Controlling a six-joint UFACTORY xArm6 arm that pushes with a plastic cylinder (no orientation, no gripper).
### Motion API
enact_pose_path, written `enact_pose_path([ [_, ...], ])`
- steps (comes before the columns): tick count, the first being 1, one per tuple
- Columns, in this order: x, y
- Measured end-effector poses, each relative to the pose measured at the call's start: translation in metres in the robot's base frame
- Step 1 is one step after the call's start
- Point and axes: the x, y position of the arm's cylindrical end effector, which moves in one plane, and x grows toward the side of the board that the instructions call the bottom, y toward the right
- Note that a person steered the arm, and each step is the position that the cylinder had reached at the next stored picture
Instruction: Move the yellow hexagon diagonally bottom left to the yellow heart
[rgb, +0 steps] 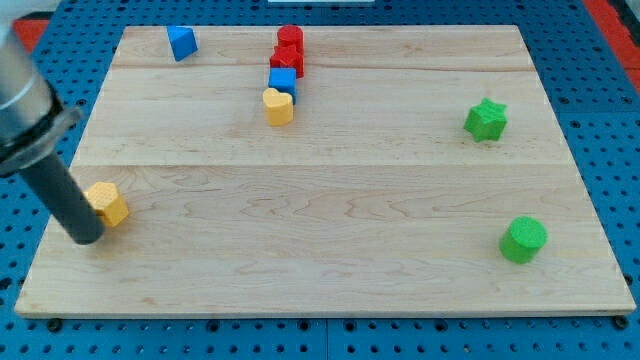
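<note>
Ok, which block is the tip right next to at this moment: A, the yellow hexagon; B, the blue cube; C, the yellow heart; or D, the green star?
A: my tip sits at the view's lower left, right against the left side of the yellow hexagon, far from the yellow heart, the blue cube and the green star.

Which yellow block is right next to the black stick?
The yellow hexagon at the view's left edge; my tip sits beside it. The yellow heart is far away, under the blue cube.

grey cuff, straight black rod (70, 210)
</note>
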Motion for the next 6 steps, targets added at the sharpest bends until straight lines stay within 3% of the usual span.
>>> enact_pose_path([
  [1, -0.006, -0.009],
  [2, -0.042, 0.005],
  [4, -0.078, 0.102],
  [5, -0.091, 0.108],
  [6, -0.095, 0.057],
])
